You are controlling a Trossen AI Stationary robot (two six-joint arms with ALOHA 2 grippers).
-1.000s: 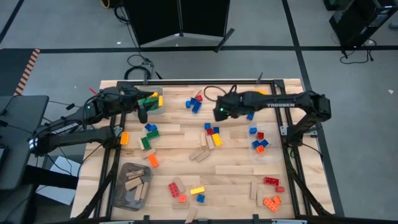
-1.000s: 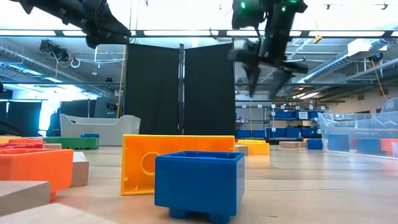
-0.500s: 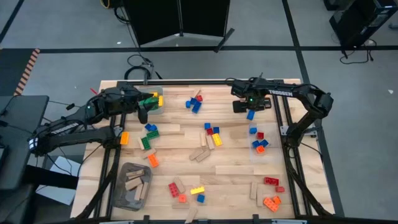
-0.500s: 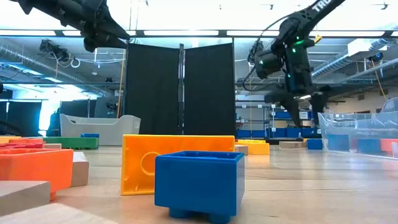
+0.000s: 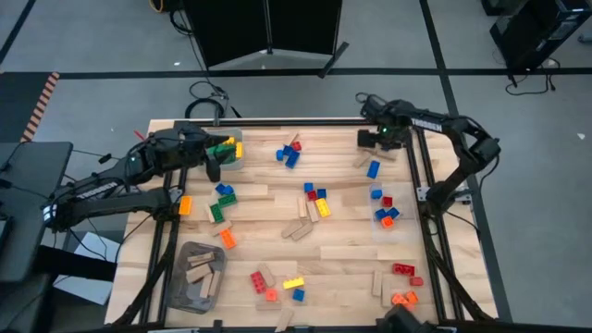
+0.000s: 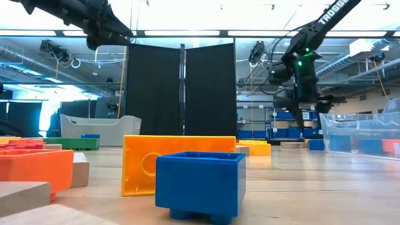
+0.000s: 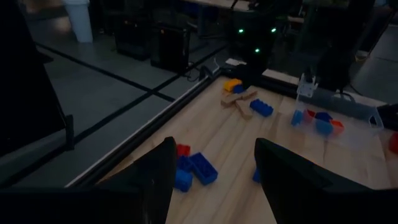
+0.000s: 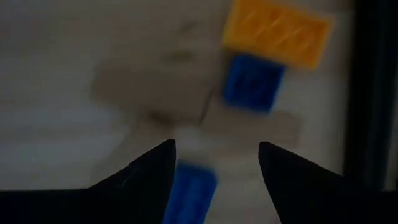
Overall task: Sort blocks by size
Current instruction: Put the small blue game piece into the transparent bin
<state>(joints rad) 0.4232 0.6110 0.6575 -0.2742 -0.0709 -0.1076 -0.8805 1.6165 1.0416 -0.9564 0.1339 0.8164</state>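
Now sorting blocks (image 5: pixel 316 200) on table (image 5: pixel 347 236).
Right gripper (image 5: pixel 375 139) open, empty, above table's far right corner; left gripper (image 5: pixel 212 173) open, empty, beside bin (image 5: pixel 231 155).

White capital letters reading "TROSSEN" run along the right arm (image 6: pixel 331 11) in the low view, on the link up and back from its gripper. No other text can be read.

Right wrist view blurred: blocks (image 8: pixel 254 82) smeared, outlines unclear
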